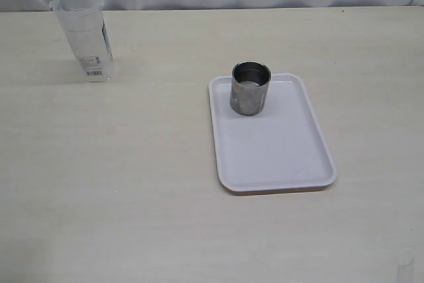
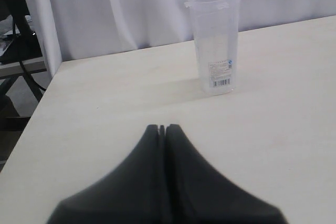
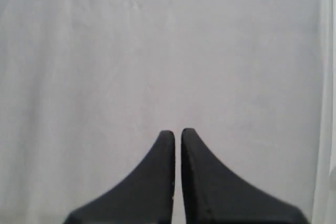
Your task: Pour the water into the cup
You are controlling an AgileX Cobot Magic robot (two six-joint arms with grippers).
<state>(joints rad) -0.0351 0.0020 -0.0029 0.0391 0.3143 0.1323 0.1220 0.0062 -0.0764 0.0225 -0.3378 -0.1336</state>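
Pitcher: a tall clear plastic pitcher (image 1: pixel 83 34) stands upright at the far left of the table (image 1: pixel 132 177), well apart from the tray. I judge it is set there, with room around it, for the left arm to take from the side.
Water: the water (image 2: pixel 211 56) is colourless inside the pitcher, and its level is hard to make out.
Label: a white label with a blue mark and a barcode (image 2: pixel 220 74) sits low on the pitcher. Its print is too small to read, and no brand can be told.
Left gripper: the left gripper (image 2: pixel 162 128) has its fingers pressed together on nothing. It sits above the table, pointing towards the pitcher but well short of it.
Cup: a short grey steel cup (image 1: pixel 250 89) stands upright, mouth up, at the far end of the tray. Whether anything is in it cannot be told.
Tray: a pale tray (image 1: pixel 275 150) lies right of centre, probably to catch spills.
Right gripper: the right gripper (image 3: pixel 177 132) shows only a hairline slit between its fingers and grips nothing. It faces a white cloth (image 3: pixel 168 51), away from the work.
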